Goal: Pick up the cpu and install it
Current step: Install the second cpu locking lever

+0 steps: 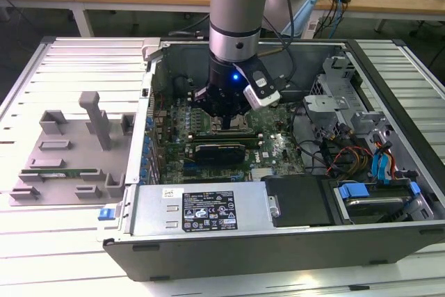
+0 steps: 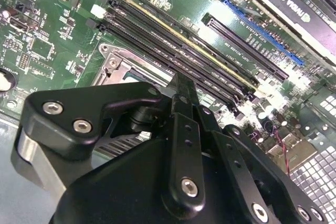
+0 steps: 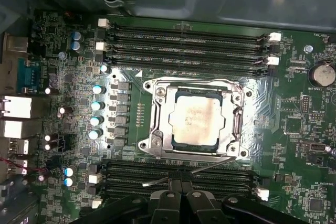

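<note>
The hand hangs low inside the open computer case, just above the green board. It is clenched shut; nothing shows between its black links. Just beside it the cpu lies flat in its metal socket frame, silvery plate facing up, edges square with the frame and with the memory slots on either side. Being nearly square, it has no clear long axis. The chip looks already seated, so the work seems to stand at the install step; locking the frame would call for care not to shift the chip.
</note>
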You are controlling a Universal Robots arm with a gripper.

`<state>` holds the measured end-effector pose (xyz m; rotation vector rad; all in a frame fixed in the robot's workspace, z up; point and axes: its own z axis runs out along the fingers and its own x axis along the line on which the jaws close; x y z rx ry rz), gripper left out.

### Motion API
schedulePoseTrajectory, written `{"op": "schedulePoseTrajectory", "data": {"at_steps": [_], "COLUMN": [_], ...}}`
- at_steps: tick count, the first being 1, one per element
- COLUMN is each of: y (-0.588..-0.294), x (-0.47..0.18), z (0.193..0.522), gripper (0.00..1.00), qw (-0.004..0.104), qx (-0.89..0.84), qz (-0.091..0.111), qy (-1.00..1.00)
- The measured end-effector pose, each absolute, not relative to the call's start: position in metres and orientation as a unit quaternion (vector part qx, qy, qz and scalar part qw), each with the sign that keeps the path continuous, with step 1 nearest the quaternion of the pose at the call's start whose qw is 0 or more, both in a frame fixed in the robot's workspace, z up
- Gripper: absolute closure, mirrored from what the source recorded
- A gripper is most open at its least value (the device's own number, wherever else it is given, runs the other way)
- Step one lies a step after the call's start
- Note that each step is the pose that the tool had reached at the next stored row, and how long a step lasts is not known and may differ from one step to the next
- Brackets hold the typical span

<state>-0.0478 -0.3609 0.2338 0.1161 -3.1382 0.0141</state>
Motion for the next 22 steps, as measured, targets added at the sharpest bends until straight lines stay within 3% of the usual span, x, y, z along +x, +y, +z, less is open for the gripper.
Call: {"op": "schedulePoseTrajectory", "data": {"at_steps": [22], "y": [-0.361], "x": [-0.0479], "z": [0.2284], "gripper": [0.89], "qw": [0.001], "qx": [0.037], "qz": [0.005], "qy": [-0.999]}}
